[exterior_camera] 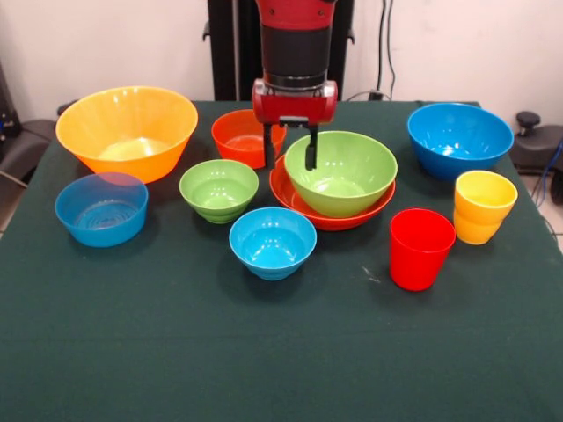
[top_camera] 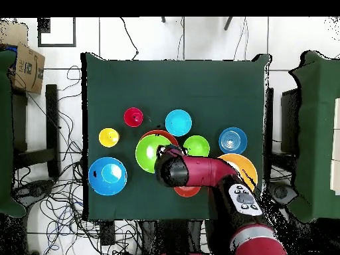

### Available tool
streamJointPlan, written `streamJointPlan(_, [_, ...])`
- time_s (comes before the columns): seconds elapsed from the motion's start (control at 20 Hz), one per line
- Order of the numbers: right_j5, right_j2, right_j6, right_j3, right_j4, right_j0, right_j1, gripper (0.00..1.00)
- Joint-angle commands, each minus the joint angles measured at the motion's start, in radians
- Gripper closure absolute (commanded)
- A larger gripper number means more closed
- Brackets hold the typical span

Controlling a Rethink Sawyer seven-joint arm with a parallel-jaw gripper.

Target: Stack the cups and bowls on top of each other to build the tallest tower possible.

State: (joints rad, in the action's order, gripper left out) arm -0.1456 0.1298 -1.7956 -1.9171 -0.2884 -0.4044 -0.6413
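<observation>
Far left: you have the big orange-yellow bowl [exterior_camera: 127, 130] at the back and the translucent blue bowl [exterior_camera: 102, 207] just in front of it, both untouched.
Left of centre: the small green bowl [exterior_camera: 219, 189] sits alone; the small blue bowl [exterior_camera: 273, 242] is nearer you, and a red-orange bowl [exterior_camera: 239, 135] stands behind, partly hidden by the arm.
Centre: the tower [exterior_camera: 332, 189] so far looks like two pieces, the large green bowl [exterior_camera: 341, 172] nested in a shallow red dish [exterior_camera: 324, 214].
Gripper: your gripper [exterior_camera: 289, 148] hangs with its fingers apart and empty, straddling the far left rim of the large green bowl.
Step in hand: judged from this, you are either just off a placement or lining up on that rim.
Right: the large blue bowl [exterior_camera: 460, 138] is far, the yellow cup [exterior_camera: 483, 206] and red cup [exterior_camera: 420, 248] nearer.
Next move: pick a smaller bowl, then centre it over the green one before letting go.
</observation>
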Motion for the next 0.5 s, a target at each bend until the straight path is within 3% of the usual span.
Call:
streamJointPlan(0.05, [-0.138,0.044,-0.101,-0.018,0.046,0.030,-0.066,0.00])
streamJointPlan(0.5, [-0.228,0.079,-0.040,-0.009,0.057,-0.021,-0.113,0.00])
